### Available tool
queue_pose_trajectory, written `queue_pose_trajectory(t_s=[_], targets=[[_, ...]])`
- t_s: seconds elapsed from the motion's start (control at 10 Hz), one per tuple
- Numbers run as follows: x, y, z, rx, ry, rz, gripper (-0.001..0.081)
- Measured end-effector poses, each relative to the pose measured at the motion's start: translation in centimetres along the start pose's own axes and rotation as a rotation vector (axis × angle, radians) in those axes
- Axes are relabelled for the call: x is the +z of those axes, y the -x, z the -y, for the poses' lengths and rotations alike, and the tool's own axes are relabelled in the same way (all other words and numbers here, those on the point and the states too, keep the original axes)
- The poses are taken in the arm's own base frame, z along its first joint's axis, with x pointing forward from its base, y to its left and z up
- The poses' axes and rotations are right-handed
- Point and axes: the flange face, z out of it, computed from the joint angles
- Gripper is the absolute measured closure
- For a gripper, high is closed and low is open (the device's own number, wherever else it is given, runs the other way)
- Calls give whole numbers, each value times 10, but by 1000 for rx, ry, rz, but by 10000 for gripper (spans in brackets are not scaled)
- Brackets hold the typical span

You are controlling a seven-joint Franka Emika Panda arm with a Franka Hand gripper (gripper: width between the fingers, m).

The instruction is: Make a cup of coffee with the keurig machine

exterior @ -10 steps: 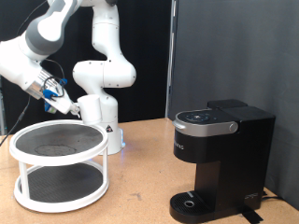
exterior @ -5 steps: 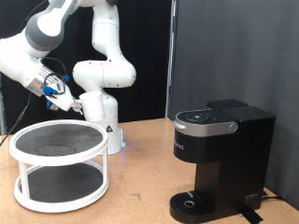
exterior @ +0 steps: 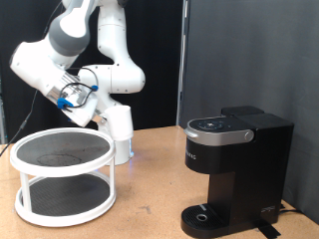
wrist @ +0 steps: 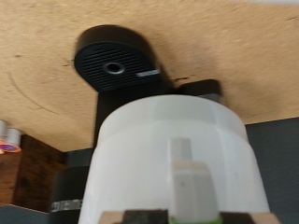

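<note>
Above the round two-tier white stand in the exterior view, the gripper hangs in the air, clamped on the cup. The keurig machine stands well apart at the exterior view's right, lid down. Wrist view: the cup fills the foreground between the fingers, with the keurig machine on the wooden table beyond it

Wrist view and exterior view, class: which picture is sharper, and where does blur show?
Exterior view: sharp on the keurig machine, slight smear around the hand and cup. Wrist view: soft throughout; the cup fills the foreground, edges hazy, the machine blurred behind it.
</note>
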Motion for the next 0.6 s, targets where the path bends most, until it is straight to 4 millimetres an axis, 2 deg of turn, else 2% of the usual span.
queue_pose_trajectory(t_s=[0.4,0.6], targets=[[41,40,-4,29,-22,-15,799],[48,46,-1,27,-20,-28,799]])
